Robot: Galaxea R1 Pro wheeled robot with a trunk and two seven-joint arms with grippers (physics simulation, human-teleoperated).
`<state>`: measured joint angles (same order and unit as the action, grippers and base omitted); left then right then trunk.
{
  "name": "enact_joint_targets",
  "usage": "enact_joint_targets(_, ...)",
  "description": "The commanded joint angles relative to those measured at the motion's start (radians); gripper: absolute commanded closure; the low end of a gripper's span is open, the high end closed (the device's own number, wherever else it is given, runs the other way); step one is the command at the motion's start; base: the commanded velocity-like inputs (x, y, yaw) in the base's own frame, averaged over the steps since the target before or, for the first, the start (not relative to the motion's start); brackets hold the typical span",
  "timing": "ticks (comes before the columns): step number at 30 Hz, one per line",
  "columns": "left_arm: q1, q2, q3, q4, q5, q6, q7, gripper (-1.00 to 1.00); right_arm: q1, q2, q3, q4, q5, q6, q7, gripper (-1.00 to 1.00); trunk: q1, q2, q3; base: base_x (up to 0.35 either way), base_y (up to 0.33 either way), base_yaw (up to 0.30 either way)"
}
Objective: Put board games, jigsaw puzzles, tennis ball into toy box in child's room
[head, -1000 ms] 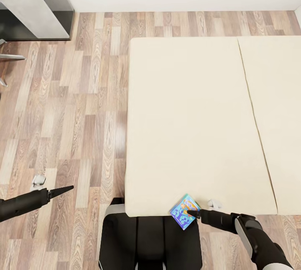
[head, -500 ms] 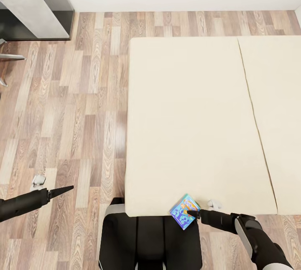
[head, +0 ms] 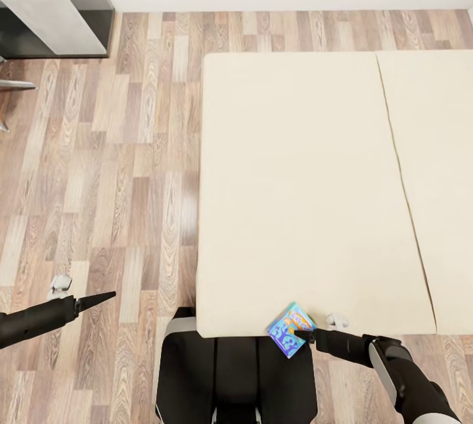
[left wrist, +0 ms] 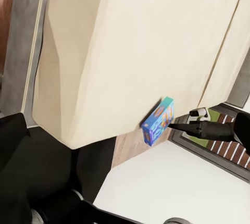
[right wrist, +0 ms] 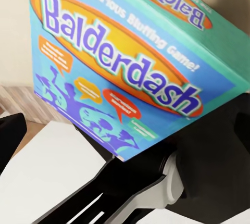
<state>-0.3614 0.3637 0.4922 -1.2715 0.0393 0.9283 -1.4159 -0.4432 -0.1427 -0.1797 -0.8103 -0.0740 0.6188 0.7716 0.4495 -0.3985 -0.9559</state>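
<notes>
**Blue board game lying at the near edge of the bed.**
The bed (head: 295,187) spanned the right of the scene; my right gripper (head: 303,334) was open at the tilted Balderdash box (head: 289,330) at its near edge, just in front of my trunk. My left gripper (head: 98,298) hung over the floor at near left, fingers wide apart. I judged it best to get a firm pinch first and keep the box level for the carry to the toy box.

Board game (head: 288,330): small blue box, "Balderdash" lettering, tilted, at the near edge of the bed (head: 295,181). Bed: plain beige cover, on wood-plank floor.
</notes>
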Motion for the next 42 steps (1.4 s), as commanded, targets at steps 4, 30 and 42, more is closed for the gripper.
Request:
enact_joint_targets(4, 0.000, 0.000, 0.000, 0.000, 0.001, 0.011, -0.003, -1.00, 0.000, 0.000, -0.001, -0.001, -0.008, 0.009, 0.000, -1.00, 0.001, -0.002, -0.003, 0.000, 0.000, 0.000)
enact_joint_targets(30, 0.000, 0.001, 0.000, 0.000, 0.002, 0.011, -0.003, -1.00, -0.012, 0.000, -0.001, -0.008, -0.009, 0.009, 0.000, -1.00, 0.001, -0.002, -0.005, 0.000, 0.000, 0.000)
enact_joint_targets(42, 0.000, 0.000, 0.000, 0.000, 0.002, 0.011, -0.003, -1.00, -0.030, 0.001, -0.001, -0.008, -0.009, 0.009, -0.001, -1.00, 0.001, -0.002, -0.005, 0.000, 0.000, 0.000)
